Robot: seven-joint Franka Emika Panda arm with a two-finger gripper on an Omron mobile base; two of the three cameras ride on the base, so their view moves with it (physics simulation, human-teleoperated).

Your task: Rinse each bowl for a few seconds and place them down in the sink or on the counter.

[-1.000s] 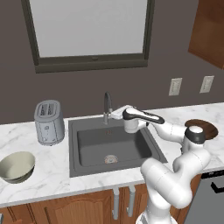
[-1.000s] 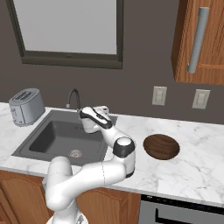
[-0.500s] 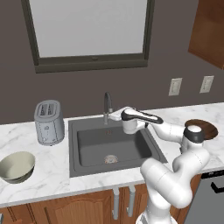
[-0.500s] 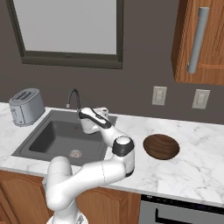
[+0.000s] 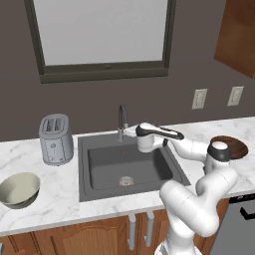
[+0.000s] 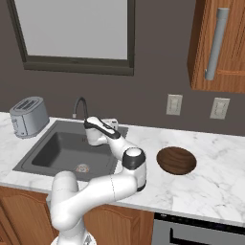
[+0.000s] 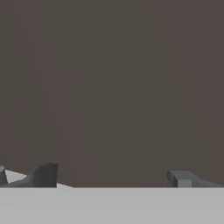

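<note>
Marble worktop (image 5: 60,194) around sink (image 5: 124,164). Hand (image 5: 130,131) wide, empty, beside faucet (image 5: 121,119), likely for tap. Cream bowl (image 5: 19,190) far left, brown bowl (image 6: 176,160) right, both unrinsed.

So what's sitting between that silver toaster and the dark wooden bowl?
In the right base view, the sink with its faucet lies between the toaster and the brown bowl, with the robot's pincer reaching over its back edge.
</note>
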